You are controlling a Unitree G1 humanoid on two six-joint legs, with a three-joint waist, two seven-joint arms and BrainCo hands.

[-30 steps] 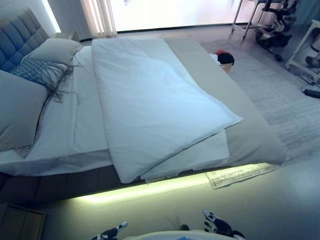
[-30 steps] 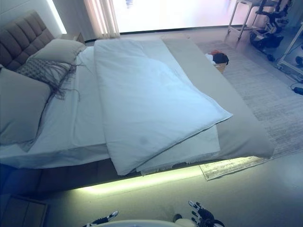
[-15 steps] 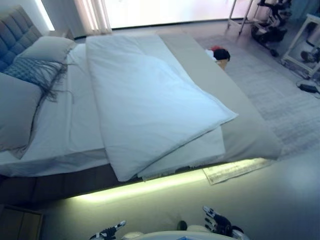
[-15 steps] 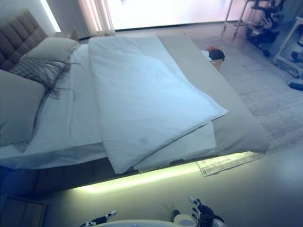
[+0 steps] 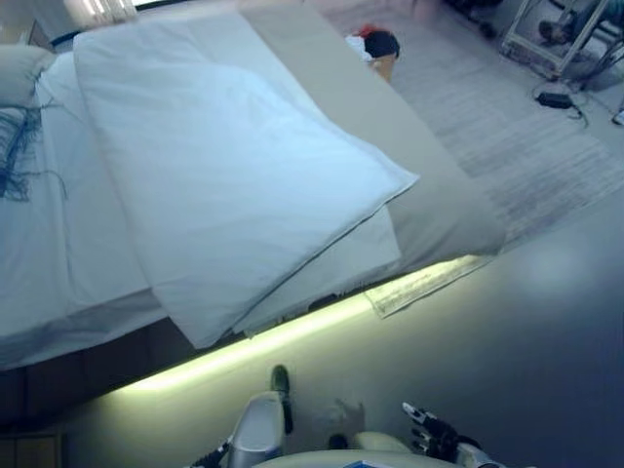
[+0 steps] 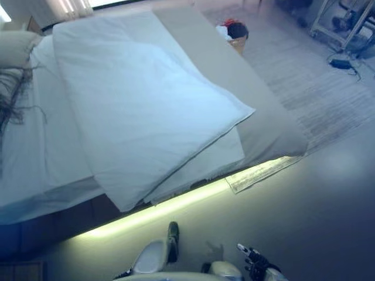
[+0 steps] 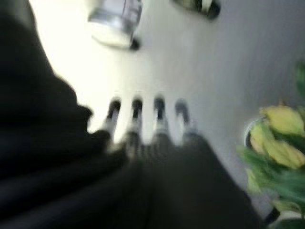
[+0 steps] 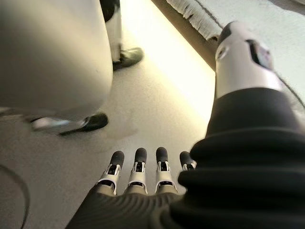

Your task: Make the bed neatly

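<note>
While both hands hang low over the floor, well short of the bed, the making has not begun.

Duvet: the white folded quilted duvet [image 5: 229, 175] lies skewed across the wide low bed [image 5: 429, 210], its near corner hanging over the bed's near edge above the lit strip.
Right hand: the right hand [image 8: 143, 179] has straight, relaxed fingers and holds nothing, with the floor past them.
Left hand: the left hand [image 7: 147, 126] shows straight fingers over bare floor, also empty.
Risk, reach: I judge that a grab at only the overhanging corner could drag the whole duvet off the bed, since it sits loose and askew.
Risk, layers: the duvet is doubled, so a pinch may catch one layer and leave the fold uneven.
Risk, footing: the pale fringed rug [image 5: 424, 283] juts from under the bed's near edge and might snag a step.
Basket: a small brown basket [image 6: 237, 36] beyond the bed's foot end holds red and dark cloth.
</note>
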